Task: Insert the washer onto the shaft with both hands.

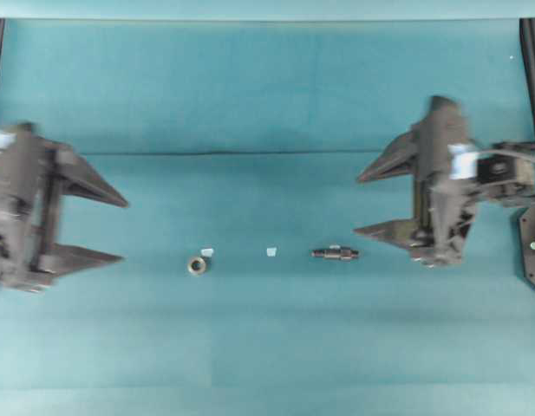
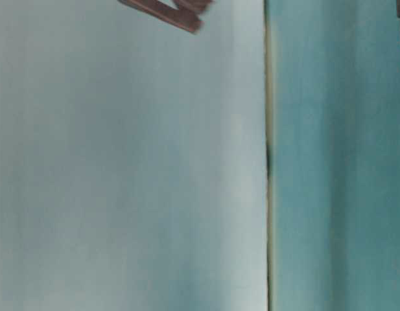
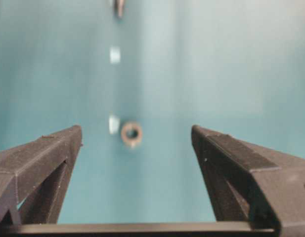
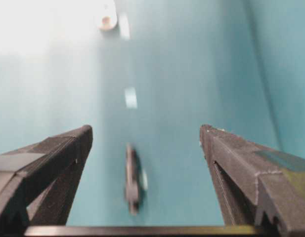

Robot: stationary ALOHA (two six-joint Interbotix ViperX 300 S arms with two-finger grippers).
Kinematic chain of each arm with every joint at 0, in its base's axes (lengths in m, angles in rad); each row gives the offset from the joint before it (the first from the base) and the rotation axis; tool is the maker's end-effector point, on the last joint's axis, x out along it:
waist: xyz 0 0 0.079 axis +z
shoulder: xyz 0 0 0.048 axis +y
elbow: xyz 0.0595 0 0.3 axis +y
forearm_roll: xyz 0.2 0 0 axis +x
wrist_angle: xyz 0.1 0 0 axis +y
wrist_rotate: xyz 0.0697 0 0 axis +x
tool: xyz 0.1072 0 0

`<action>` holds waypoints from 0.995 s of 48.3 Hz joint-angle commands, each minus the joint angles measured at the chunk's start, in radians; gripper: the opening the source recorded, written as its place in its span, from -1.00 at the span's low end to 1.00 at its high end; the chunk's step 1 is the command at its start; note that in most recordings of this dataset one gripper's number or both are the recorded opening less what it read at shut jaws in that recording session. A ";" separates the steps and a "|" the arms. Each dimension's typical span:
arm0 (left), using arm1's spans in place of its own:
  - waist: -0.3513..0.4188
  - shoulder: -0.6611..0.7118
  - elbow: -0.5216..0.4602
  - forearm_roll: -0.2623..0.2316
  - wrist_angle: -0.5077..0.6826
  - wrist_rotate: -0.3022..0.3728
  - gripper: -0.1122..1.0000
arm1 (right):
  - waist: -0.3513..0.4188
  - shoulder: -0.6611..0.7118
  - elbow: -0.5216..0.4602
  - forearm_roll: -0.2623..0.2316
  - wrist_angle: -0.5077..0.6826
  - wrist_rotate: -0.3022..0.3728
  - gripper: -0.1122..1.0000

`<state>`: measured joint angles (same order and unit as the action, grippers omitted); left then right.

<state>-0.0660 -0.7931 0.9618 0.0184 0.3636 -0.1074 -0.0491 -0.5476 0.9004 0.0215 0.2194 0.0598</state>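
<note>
The washer (image 1: 196, 265), a small grey ring, lies flat on the teal table left of centre. It also shows in the left wrist view (image 3: 131, 133), ahead of the open fingers, and far off in the right wrist view (image 4: 106, 21). The shaft (image 1: 336, 253), a dark stepped rod, lies on its side right of centre. In the right wrist view the shaft (image 4: 132, 177) lies between the fingers, nearer the left one. My left gripper (image 1: 124, 230) is open and empty, left of the washer. My right gripper (image 1: 357, 206) is open and empty, just right of the shaft.
Three tiny pale scraps lie on the table, one (image 1: 207, 252) beside the washer, one (image 1: 270, 252) between washer and shaft and one beside the shaft. A dark seam (image 1: 250, 154) runs across the teal cloth. A black frame post (image 1: 533, 52) stands at the far right. The table-level view shows blurred teal and pale surfaces split by a dark line, with a blurred brown object at the top edge.
</note>
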 commanded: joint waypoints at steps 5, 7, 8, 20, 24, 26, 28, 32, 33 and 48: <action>0.002 -0.071 0.002 0.003 -0.023 -0.002 0.88 | 0.003 -0.097 0.035 0.002 -0.051 0.006 0.92; 0.002 -0.081 0.003 0.003 -0.034 -0.002 0.87 | 0.002 -0.114 0.043 0.002 -0.052 0.008 0.92; 0.000 -0.084 0.005 0.003 -0.041 -0.002 0.87 | 0.002 -0.121 0.048 0.002 -0.052 0.008 0.92; 0.000 -0.117 0.021 0.003 -0.104 0.000 0.87 | 0.003 -0.201 0.095 0.006 -0.067 0.055 0.92; 0.000 -0.126 0.031 0.003 -0.126 0.005 0.86 | 0.009 -0.225 0.115 0.008 -0.091 0.097 0.92; 0.000 -0.130 0.038 0.003 -0.138 0.005 0.86 | 0.015 -0.238 0.126 0.008 -0.107 0.114 0.92; 0.000 -0.137 0.043 0.003 -0.150 0.005 0.86 | 0.020 -0.253 0.135 0.008 -0.129 0.124 0.92; 0.000 -0.152 0.054 0.003 -0.172 0.009 0.86 | 0.031 -0.284 0.160 0.008 -0.175 0.130 0.92; 0.002 -0.156 0.057 0.003 -0.176 0.011 0.86 | 0.034 -0.291 0.166 0.008 -0.184 0.130 0.92; 0.000 -0.221 0.080 0.003 -0.184 0.000 0.86 | 0.040 -0.374 0.210 0.003 -0.212 0.130 0.91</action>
<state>-0.0660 -1.0109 1.0523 0.0184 0.1856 -0.1043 -0.0123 -0.9173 1.1152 0.0261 0.0138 0.1810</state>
